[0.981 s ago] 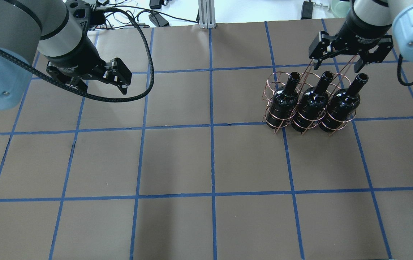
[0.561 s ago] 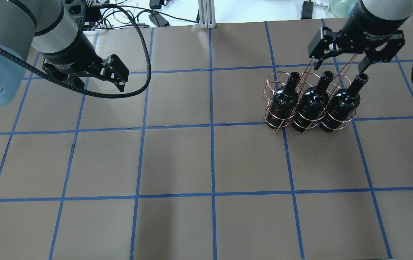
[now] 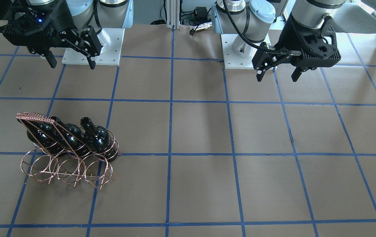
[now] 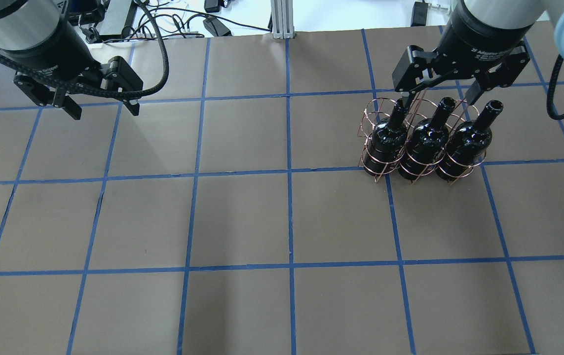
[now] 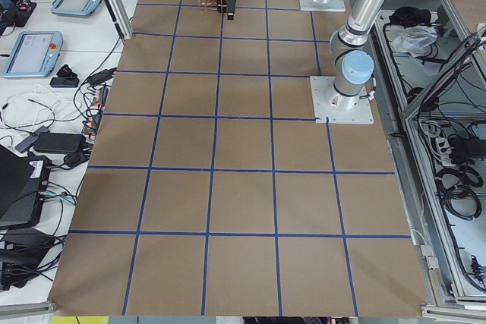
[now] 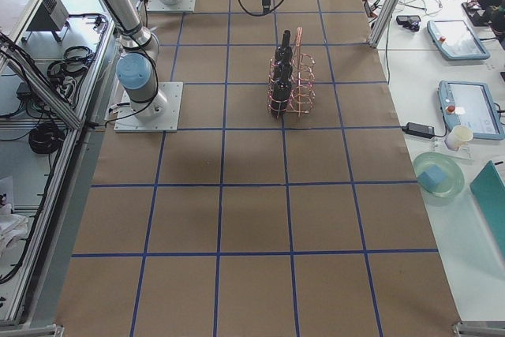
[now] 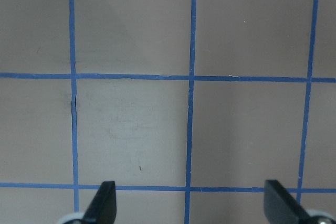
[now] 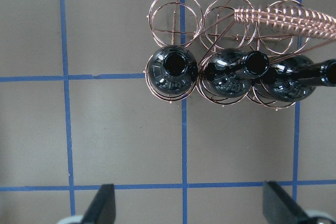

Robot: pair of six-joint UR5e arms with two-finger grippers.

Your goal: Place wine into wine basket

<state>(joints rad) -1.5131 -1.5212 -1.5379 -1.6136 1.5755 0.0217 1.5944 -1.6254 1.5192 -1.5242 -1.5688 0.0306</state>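
Three nearly black wine bottles point(image 4: 422, 148) stand upright in the copper-pink wire wine basket point(image 4: 375, 106), filling the row nearer the robot. The far row's rings point(image 3: 66, 168) are empty, and the slanted handle point(image 3: 33, 116) rises over them. The right wrist view looks down on the bottles point(image 8: 172, 72) and the basket point(image 8: 175, 14). My right gripper point(image 4: 442, 98) hangs open and empty above the bottle necks and also shows in the front view point(image 3: 72, 64). My left gripper point(image 4: 104, 112) is open and empty over bare table at the far left, seen also from the front point(image 3: 277, 78).
The table is brown paper with a blue tape grid. Cables and devices point(image 4: 212, 24) and an aluminium post point(image 4: 282, 19) lie beyond its far edge. The arms' white base plates point(image 3: 92, 49) sit on the robot's side. Tablets point(image 6: 465, 108) lie on a side table.
My left gripper has moved left, staying open. My right gripper has shifted left over the bottle necks, staying open. The bottles and basket have not moved.
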